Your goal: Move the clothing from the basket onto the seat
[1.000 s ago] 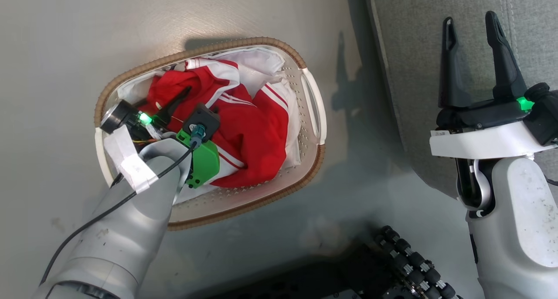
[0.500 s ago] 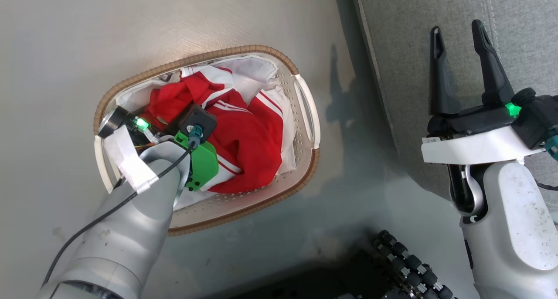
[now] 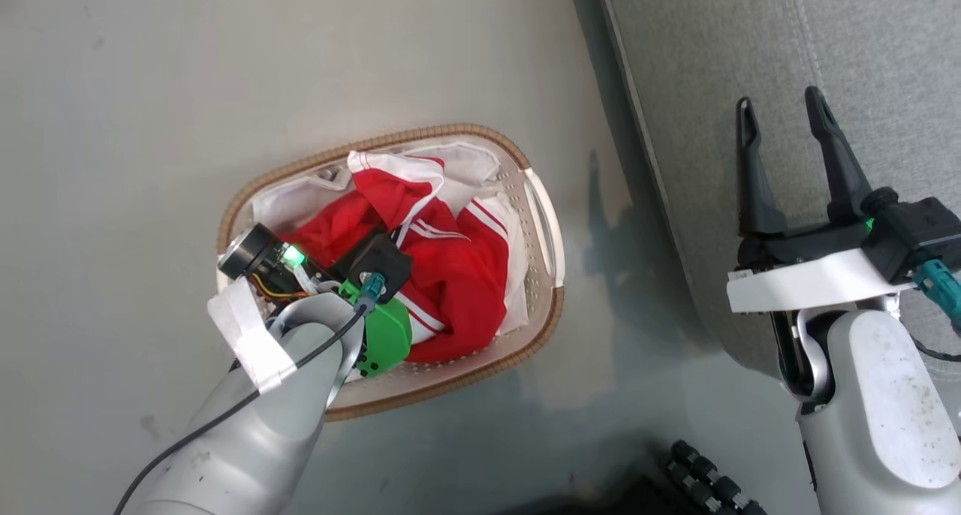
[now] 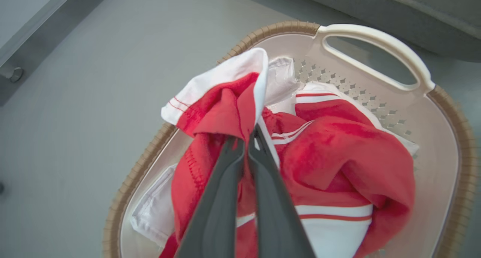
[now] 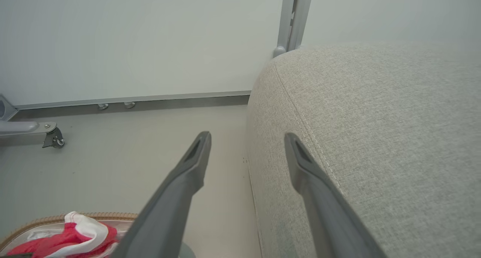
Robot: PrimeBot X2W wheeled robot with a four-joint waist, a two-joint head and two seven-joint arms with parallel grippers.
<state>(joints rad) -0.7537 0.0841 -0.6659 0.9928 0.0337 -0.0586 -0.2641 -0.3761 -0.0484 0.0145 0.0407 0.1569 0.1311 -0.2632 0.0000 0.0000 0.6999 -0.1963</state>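
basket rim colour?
Brown and woven, the rim runs round a cream-white basket. The left wrist view shows it best.

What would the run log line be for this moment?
left claw: shut on clothing in basket | right claw: open, at seat edge | seat: no clothing seen
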